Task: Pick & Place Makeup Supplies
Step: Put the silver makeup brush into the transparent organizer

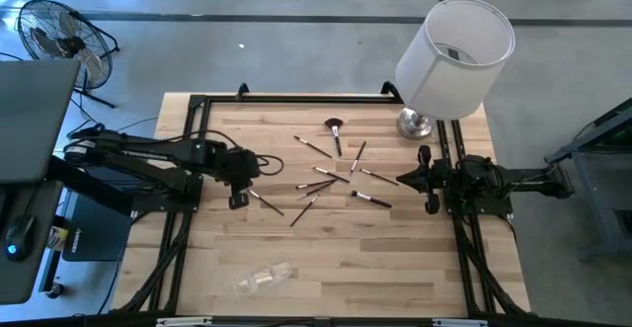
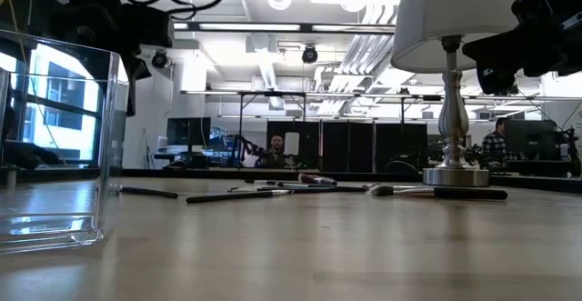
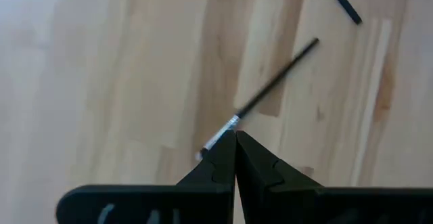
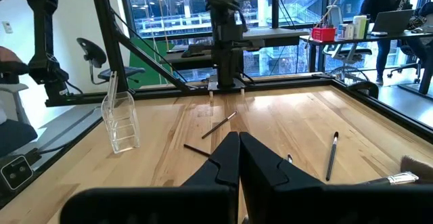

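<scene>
Brushes (image 1: 334,177) lie scattered mid-table. Left gripper (image 3: 235,158) hovers with jaws pressed together, empty, over the silver ferrule of one thin black-handled brush (image 3: 270,94) stretching away ahead. Best to spread the jaws, straddle its handle squarely, then descend. Right gripper (image 4: 239,158) waits, likewise closed.

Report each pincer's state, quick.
Left pincer: shut, empty, above a brush on the table.
Right pincer: shut, empty, at the table's right side.
</scene>
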`<move>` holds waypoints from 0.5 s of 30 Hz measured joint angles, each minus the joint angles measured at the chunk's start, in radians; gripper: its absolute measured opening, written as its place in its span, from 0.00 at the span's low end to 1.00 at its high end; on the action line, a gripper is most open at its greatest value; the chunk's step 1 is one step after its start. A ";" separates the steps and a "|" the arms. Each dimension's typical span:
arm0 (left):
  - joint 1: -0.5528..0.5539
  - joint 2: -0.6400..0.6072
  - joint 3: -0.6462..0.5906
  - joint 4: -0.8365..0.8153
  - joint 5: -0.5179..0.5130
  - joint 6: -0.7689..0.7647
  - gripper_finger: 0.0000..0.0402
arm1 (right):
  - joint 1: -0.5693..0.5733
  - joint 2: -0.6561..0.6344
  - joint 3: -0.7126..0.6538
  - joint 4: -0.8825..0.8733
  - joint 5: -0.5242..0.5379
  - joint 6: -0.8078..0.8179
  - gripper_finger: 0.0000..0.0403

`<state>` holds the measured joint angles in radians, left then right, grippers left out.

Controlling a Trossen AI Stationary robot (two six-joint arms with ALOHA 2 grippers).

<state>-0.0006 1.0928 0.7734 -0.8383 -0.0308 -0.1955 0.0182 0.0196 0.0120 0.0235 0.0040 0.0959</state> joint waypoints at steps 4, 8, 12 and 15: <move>0.000 0.037 0.000 -0.004 0.049 -0.003 0.00 | 0.000 0.000 0.000 0.000 0.000 0.000 0.00; 0.000 0.052 0.000 -0.021 0.051 -0.023 0.00 | 0.000 0.000 0.000 0.000 0.000 0.000 0.00; 0.000 0.065 0.000 -0.026 0.084 -0.016 0.00 | 0.000 0.000 0.000 0.001 0.001 0.000 0.00; 0.000 0.065 0.000 -0.026 0.096 -0.016 0.00 | 0.000 0.000 0.000 0.004 0.014 0.000 0.00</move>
<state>-0.0010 1.1575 0.7734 -0.8641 0.0655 -0.2111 0.0181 0.0196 0.0120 0.0277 0.0177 0.0963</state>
